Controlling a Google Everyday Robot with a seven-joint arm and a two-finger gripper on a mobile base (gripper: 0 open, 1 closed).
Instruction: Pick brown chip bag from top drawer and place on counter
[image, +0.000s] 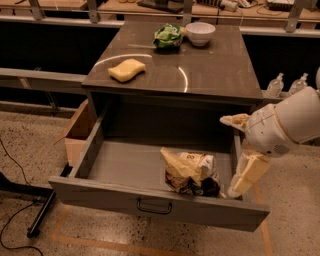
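Hovering at the 3 o'clock side of the pulled-out top drawer (125, 165), the gripper (229, 156) is holding its two tan fingers (247, 175) spread wide, gripping nothing. The brown chip bag (190, 172) is lying crumpled inside the drawer toward 4 o'clock, just beside the lower finger, its print unreadable. A yellow sponge (126, 69), a green bag (168, 36) and a white bowl (200, 33) are sitting on the counter (210, 70).

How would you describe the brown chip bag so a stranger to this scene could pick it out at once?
Find the drawer pulled open under the counter. The chip bag lies front-right in it, beside the open gripper at the drawer's right edge. Crumpled, tan above and dark brown below, it is not the green bag up on the counter.
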